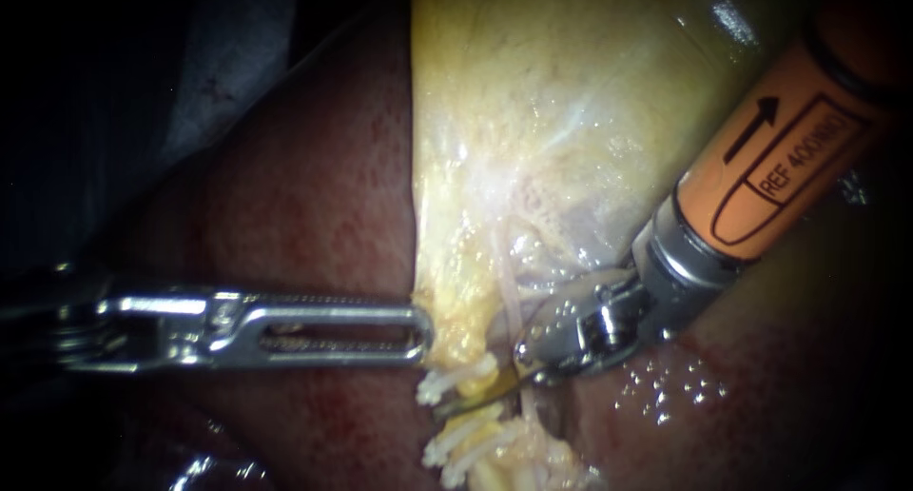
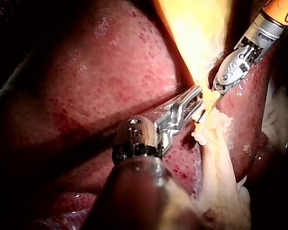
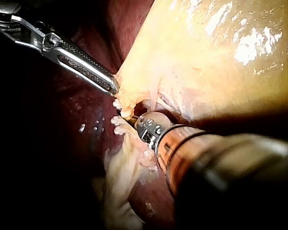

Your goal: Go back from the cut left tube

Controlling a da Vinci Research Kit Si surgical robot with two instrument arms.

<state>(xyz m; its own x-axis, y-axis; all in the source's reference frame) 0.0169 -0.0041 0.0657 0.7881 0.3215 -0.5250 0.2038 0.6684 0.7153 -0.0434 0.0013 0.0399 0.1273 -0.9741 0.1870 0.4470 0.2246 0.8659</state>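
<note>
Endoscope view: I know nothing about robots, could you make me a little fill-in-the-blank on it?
The left instrument meets the edge of the yellow ____. The dark red tissue around it is the ____. The right instrument has a shaft coloured ____.
Missing: gallbladder; liver; orange.

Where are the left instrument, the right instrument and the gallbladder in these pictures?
left instrument (image 1: 418, 331): endoscope view, tip of its jaws
right instrument (image 1: 461, 403): endoscope view, its thin tip
gallbladder (image 1: 571, 91): endoscope view, middle of its yellow wall
</note>
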